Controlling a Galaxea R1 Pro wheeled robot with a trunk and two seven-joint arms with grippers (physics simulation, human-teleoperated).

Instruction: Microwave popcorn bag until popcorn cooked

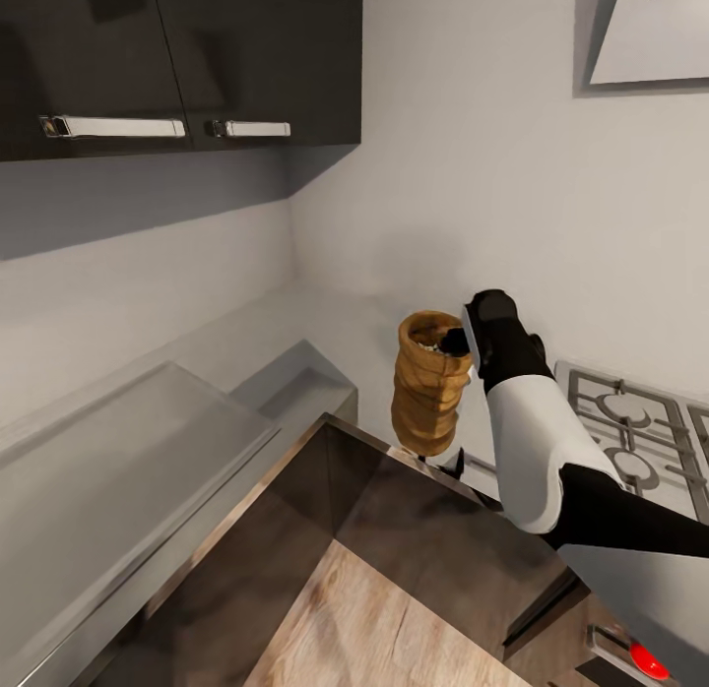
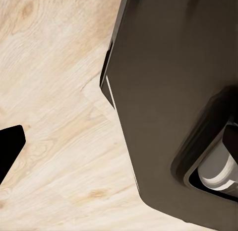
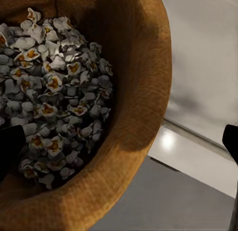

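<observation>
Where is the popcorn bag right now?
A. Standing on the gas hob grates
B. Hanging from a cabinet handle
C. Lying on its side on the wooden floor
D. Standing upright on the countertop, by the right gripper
D: the right gripper is open around the rim of the popcorn bag, which stands upright on the countertop beside the gas hob; the right wrist view shows popcorn inside it.
</observation>
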